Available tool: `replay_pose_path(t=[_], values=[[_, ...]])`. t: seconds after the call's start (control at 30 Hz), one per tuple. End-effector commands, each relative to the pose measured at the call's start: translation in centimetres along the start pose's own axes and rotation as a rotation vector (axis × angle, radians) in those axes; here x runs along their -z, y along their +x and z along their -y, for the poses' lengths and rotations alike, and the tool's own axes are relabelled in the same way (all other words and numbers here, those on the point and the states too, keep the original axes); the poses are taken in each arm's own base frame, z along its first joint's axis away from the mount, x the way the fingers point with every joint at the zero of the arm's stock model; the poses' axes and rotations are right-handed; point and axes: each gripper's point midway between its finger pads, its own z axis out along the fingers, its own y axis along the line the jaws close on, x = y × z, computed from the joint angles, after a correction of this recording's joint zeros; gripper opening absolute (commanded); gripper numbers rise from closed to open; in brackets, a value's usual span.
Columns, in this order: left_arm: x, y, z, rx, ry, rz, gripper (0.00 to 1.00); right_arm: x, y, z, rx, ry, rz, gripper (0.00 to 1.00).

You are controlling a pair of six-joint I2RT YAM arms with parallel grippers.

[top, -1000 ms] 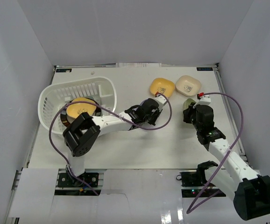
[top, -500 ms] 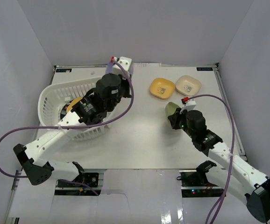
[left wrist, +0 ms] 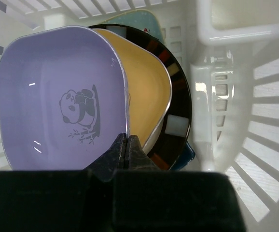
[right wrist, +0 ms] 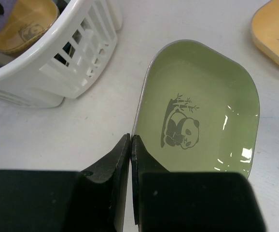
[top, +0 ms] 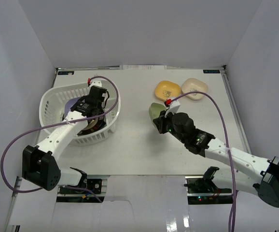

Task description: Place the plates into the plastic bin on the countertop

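Two left: yellow dish and cream dish lie on the countertop, untouched.
Left gripper: pinched onto the purple dish rim, inside the plastic bin, over a dark-rimmed round plate.
Right gripper: clamped on the green dish, mid-table, short of the bin.

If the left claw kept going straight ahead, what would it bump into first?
Probably the yellow plate, lying just beyond the purple plate that the left claw pinches, inside the white bin. Depth is hard to judge.
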Motion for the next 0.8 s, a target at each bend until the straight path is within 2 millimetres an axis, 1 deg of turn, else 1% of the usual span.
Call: replay_pose_path(t=[0.0,0.03,0.07,0.2,0.33,0.4,0.43,0.47,0.53,0.57,0.67,0.7,0.73,0.77], values=[[-0.7,-1.3,-0.1,0.040,-0.007,0.037,0.00,-0.6,-2.6,-2.3,0.005,-0.031,0.084,0.08],[-0.7,-1.8,0.2,0.043,0.005,0.051,0.00,-0.8,-2.5,-2.6,0.011,-0.029,0.080,0.08],[-0.7,-2.0,0.3,0.024,0.012,0.059,0.00,-1.0,-2.1,-3.4,0.021,-0.039,0.069,0.08],[-0.1,-2.8,1.4,0.007,0.098,0.093,0.00,-1.3,-1.6,-4.3,0.037,-0.042,0.063,0.08],[-0.1,-2.5,2.6,-0.027,0.177,0.106,0.00,-1.3,-1.7,-4.7,0.039,-0.050,0.069,0.08],[-0.2,-2.4,2.6,-0.036,0.175,0.102,0.01,-1.2,-1.9,-4.9,0.044,-0.053,0.073,0.08],[-0.5,-2.2,2.2,-0.043,0.145,0.091,0.04,-1.0,-2.1,-5.1,0.043,-0.057,0.078,0.08],[-0.7,-2.0,1.9,-0.042,0.124,0.084,0.13,-0.9,-2.3,-5.4,0.047,-0.064,0.082,0.08],[-1.1,-1.6,1.2,-0.044,0.075,0.073,0.21,-0.6,-2.9,-5.5,0.052,-0.064,0.095,0.08],[-1.3,-1.5,1.2,-0.046,0.066,0.070,0.34,-0.5,-3.0,-5.8,0.055,-0.070,0.095,0.08],[-1.5,-1.4,0.9,-0.044,0.045,0.060,0.55,0.0,-3.6,-6.2,0.061,-0.079,0.110,0.08],[-1.4,-1.6,0.9,-0.036,0.046,0.066,0.67,0.1,-3.7,-6.5,0.062,-0.084,0.113,0.08],[-1.1,-1.9,1.0,-0.025,0.055,0.075,0.72,0.2,-4.1,-6.6,0.065,-0.081,0.121,0.08],[-0.4,-2.7,1.1,0.000,0.082,0.100,0.77,0.4,-4.2,-7.2,0.076,-0.090,0.124,0.08]])
